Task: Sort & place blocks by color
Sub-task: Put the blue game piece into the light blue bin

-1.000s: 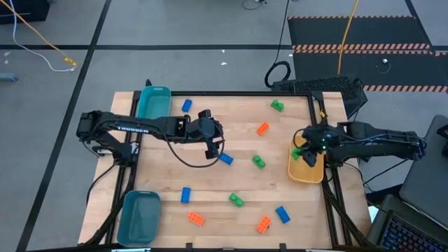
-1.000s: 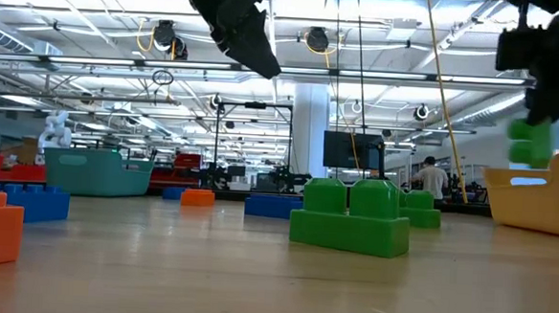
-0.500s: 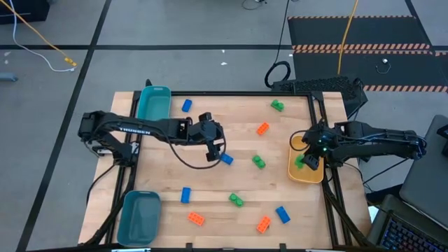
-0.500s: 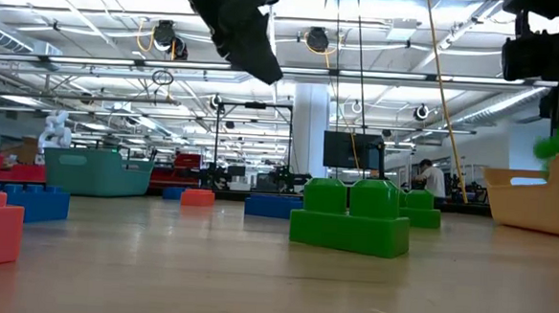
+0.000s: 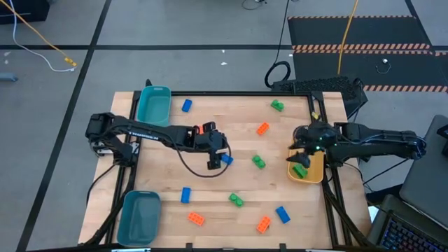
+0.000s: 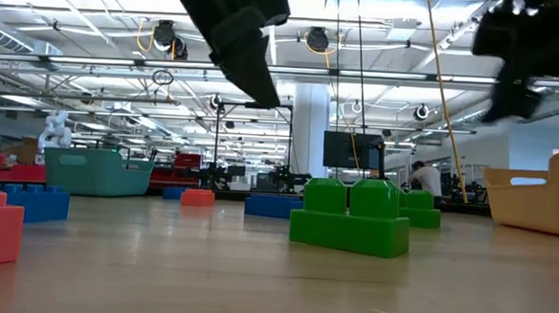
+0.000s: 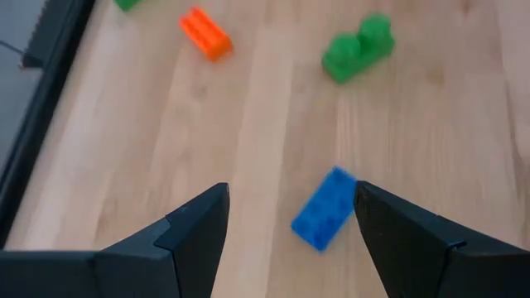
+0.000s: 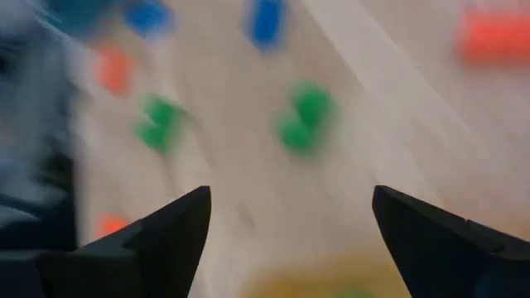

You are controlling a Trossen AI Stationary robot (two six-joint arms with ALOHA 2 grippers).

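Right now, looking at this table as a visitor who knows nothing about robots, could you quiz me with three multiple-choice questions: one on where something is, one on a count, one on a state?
1. Where does the green block near the right gripper lie?
A. In the yellow-orange bin
B. In a teal bin
C. On the floor

2. How many teal bins stand on the table?
A. One
B. Two
C. Four

3. How is the left gripper over the blue block?
A. Shut on it
B. Open, block on the table below it, not gripped
C. Holding an orange block

Answers: 1 A, the high view shows green inside the bin. 2 B, one teal bin at the far left corner, another at the near left. 3 B, the left wrist view shows both fingers spread apart.
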